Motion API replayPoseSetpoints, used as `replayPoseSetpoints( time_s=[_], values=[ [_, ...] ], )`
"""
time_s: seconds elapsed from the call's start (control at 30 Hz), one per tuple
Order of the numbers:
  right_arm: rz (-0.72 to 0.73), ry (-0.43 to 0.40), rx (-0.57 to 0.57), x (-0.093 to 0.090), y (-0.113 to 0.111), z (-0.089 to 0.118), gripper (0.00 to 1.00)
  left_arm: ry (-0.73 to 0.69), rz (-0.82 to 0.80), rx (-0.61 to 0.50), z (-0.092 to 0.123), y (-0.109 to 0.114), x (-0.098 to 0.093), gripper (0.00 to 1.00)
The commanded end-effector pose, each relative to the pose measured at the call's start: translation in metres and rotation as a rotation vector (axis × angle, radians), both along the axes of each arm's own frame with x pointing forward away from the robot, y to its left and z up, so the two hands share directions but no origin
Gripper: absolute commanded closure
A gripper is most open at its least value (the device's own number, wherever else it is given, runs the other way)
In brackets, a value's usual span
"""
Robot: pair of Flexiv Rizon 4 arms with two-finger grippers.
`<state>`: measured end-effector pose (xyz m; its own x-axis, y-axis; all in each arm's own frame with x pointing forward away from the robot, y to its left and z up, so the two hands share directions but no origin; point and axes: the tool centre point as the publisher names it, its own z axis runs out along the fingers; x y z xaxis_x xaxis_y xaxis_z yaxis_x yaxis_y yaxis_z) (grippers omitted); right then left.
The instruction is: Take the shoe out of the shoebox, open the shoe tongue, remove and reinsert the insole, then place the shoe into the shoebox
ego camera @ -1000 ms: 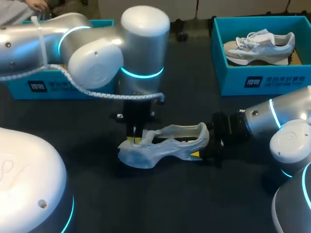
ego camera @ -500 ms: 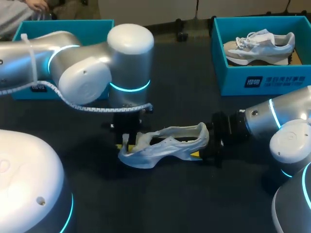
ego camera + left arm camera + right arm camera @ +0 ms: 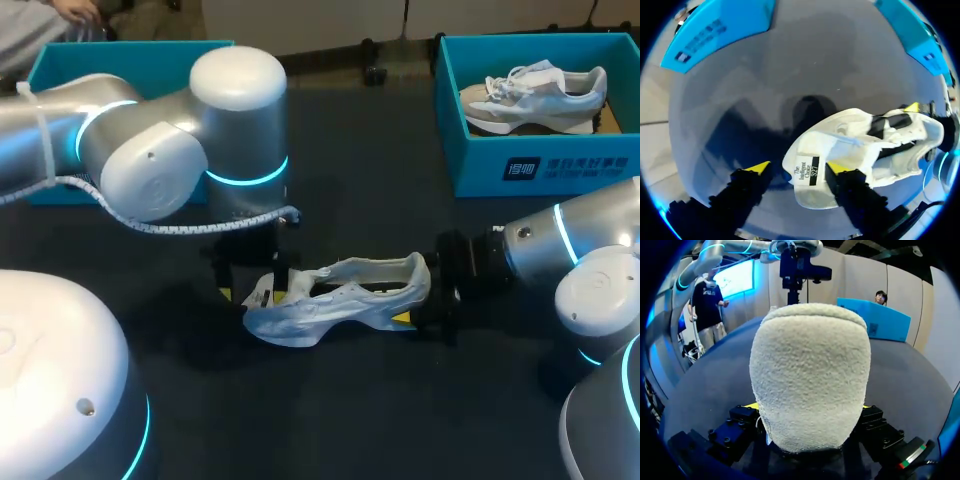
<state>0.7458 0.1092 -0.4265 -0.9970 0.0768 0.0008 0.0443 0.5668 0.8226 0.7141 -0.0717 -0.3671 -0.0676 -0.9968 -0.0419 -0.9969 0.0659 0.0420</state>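
The shoe was found out of both boxes, at the middle of the table, with its toe toward the left arm and its heel toward the right arm. Whether its sole touched the surface could not be determined. The right gripper was clamped on the heel, one finger on each side of the shoe. The left gripper stood at the toe end with its fingers apart. The raised tongue and its label lay between them, close against one finger and clear of the other. A blue box stood well beyond the shoe on the right arm's side and held a second shoe. Another blue box stood beyond the shoe on the left arm's side, largely hidden by that arm.
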Motion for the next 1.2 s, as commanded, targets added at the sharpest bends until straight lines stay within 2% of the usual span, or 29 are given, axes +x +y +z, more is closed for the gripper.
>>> replayPoseSetpoints(
  time_s=[0.03, 0.07, 0.33, 0.67, 0.87, 1.17, 1.2],
  values=[
    [-0.002, -0.001, -0.005, 0.001, 0.003, -0.006, 1.00, -0.027, -0.043, -0.029, 0.024, 0.008, 0.001, 0.00],
    [-0.002, -0.001, -0.005, 0.001, 0.003, -0.006, 1.00, -0.026, -0.098, -0.066, 0.033, 0.007, 0.008, 0.00],
    [-0.002, -0.001, -0.005, 0.001, 0.003, -0.006, 1.00, -0.100, -0.279, -0.086, 0.066, 0.000, 0.042, 0.00],
    [-0.002, -0.001, -0.005, 0.001, 0.003, -0.006, 1.00, -0.163, -0.693, -0.113, 0.101, -0.021, 0.079, 0.00],
    [-0.002, -0.001, -0.005, 0.001, 0.003, -0.006, 1.00, -0.137, -1.047, -0.163, 0.117, -0.036, 0.091, 0.00],
    [-0.002, -0.001, -0.005, 0.001, 0.003, -0.006, 1.00, -0.111, -1.359, -0.164, 0.126, -0.056, 0.097, 0.00],
    [-0.002, -0.001, -0.005, 0.001, 0.003, -0.006, 1.00, -0.106, -1.394, -0.173, 0.127, -0.060, 0.097, 0.14]
  ],
)
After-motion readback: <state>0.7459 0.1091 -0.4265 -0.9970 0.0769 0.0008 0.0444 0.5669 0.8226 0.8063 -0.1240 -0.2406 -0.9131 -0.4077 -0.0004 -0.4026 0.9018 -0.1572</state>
